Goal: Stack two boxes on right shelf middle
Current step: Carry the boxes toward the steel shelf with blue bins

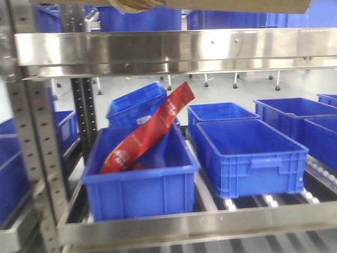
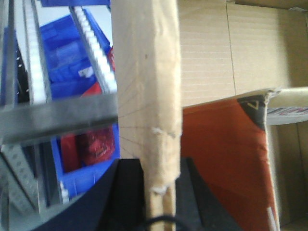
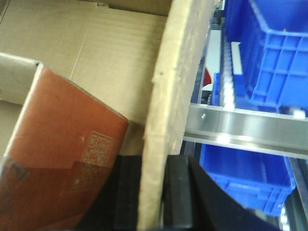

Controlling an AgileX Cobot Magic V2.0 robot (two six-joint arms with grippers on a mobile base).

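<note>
Cardboard box [image 2: 144, 72] – left gripper [image 2: 161, 175] clamped on one wall, right gripper [image 3: 153, 183] clamped on another – up above the shelf rail [image 1: 174, 50] (red carton [image 2: 221, 159] inside it).

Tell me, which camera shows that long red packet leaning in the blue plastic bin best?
The front-facing view: the long red packet shows almost whole, tilted out over the blue plastic bin's rim. The left wrist view catches only a blurred patch of the packet; the right wrist view, at most a red sliver.
</note>
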